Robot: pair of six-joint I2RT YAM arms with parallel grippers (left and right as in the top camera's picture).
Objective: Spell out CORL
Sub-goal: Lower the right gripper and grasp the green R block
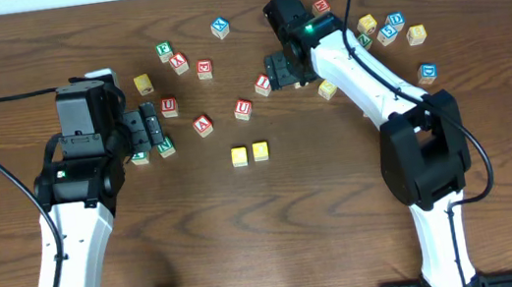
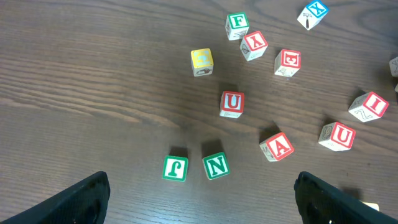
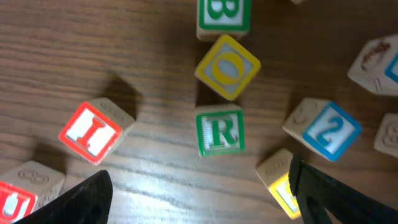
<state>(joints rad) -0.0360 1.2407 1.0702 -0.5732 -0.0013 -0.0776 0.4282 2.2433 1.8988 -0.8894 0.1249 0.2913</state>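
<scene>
At the right wrist: right gripper (image 3: 200,174) spread wide, gripping nothing, with the green R block (image 3: 219,130) just at 12 o'clock of its gap. Yellow O block (image 3: 227,66) at 12 o'clock of the R, turned on its corner, touching or nearly so; cannot tell which. Green B block (image 3: 224,15) further at 12 o'clock, cut by the frame. Red I block (image 3: 90,132) at 9 o'clock of the R and blue 2 block (image 3: 326,129) at 3 o'clock, both apart from it.

At the left wrist: left gripper (image 2: 202,182) likewise spread wide and empty. Green J block (image 2: 175,168) and green N block (image 2: 216,165) side by side at 12 o'clock of its gap, red U block (image 2: 231,104) beyond them, red A block (image 2: 277,146) at 2 o'clock.

From overhead: two yellow blocks (image 1: 249,152) side by side mid-table, letters too small to read. C and L blocks: cannot tell which.

Wide bare wood of the table (image 1: 269,241) at 6 o'clock of the yellow pair, between both arms. Far edge along 12 o'clock, with a strip of bare wood between it and the topmost blocks.
</scene>
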